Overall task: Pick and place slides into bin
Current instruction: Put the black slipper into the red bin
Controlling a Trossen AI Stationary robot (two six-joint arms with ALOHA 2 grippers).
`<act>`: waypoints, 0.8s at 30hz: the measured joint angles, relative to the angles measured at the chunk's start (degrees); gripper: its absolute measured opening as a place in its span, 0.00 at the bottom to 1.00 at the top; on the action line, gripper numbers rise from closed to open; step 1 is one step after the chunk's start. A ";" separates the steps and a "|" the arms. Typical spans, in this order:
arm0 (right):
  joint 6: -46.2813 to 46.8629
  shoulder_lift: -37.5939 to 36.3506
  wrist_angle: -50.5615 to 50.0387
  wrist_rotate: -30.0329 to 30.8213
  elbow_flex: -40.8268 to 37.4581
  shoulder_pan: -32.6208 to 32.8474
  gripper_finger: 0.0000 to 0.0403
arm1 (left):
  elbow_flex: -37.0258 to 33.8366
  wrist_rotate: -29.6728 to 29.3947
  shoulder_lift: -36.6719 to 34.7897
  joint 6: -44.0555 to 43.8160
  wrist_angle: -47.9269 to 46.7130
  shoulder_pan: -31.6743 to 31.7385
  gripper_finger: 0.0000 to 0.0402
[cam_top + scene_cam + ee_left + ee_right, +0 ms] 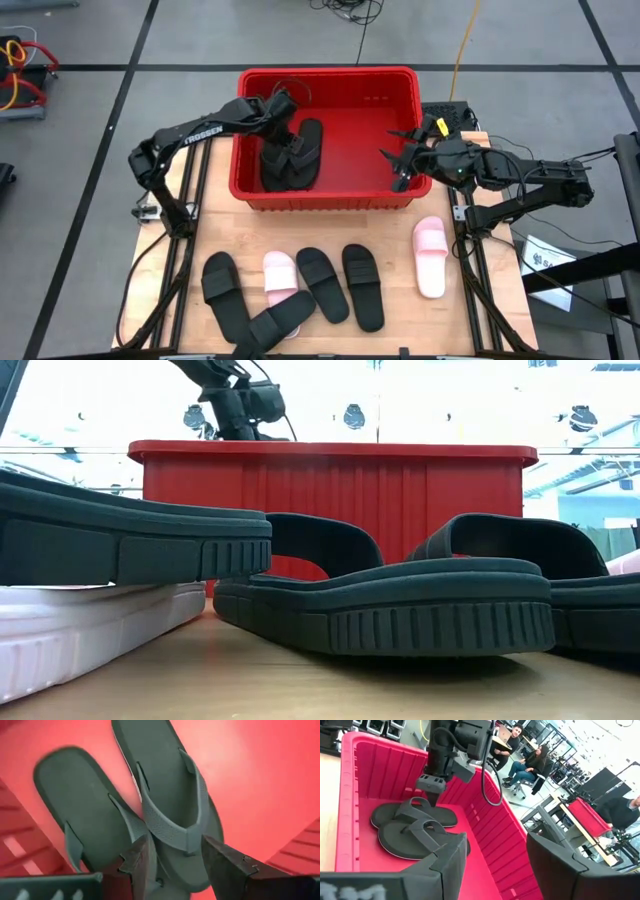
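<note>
The red bin (330, 195) sits at the table's far edge, two black flip-flops (292, 155) lying inside by its left wall. Left gripper (175, 857) hangs low over them, jaws part open above a strap with nothing clamped; lower carelessly and that strap could snag and drag one out. Right gripper (402, 158), open and empty, hovers over the bin's right wall, where a dip could clip the rim. Six slides (305, 290) wait along the near edge.

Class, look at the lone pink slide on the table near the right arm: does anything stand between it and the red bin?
Nothing visible does. The pink slide lies apart on bare table, just outside the bin at its near right corner. The right claw, open, hangs above the bin's right edge.
</note>
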 joint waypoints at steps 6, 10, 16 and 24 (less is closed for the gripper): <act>3.29 0.00 0.04 0.02 0.00 0.00 0.49 | 5.17 -1.59 0.12 12.12 -0.78 0.16 0.42; 5.37 0.00 0.04 0.04 0.00 0.00 0.49 | 13.06 -2.65 1.29 18.75 -3.42 0.52 0.42; 7.14 0.00 0.78 0.06 0.00 0.00 0.49 | 23.08 -4.40 8.05 26.86 -14.94 0.32 0.42; 7.16 0.02 2.78 0.07 0.00 0.00 0.49 | 23.33 -7.25 15.62 32.73 -25.20 -1.08 0.42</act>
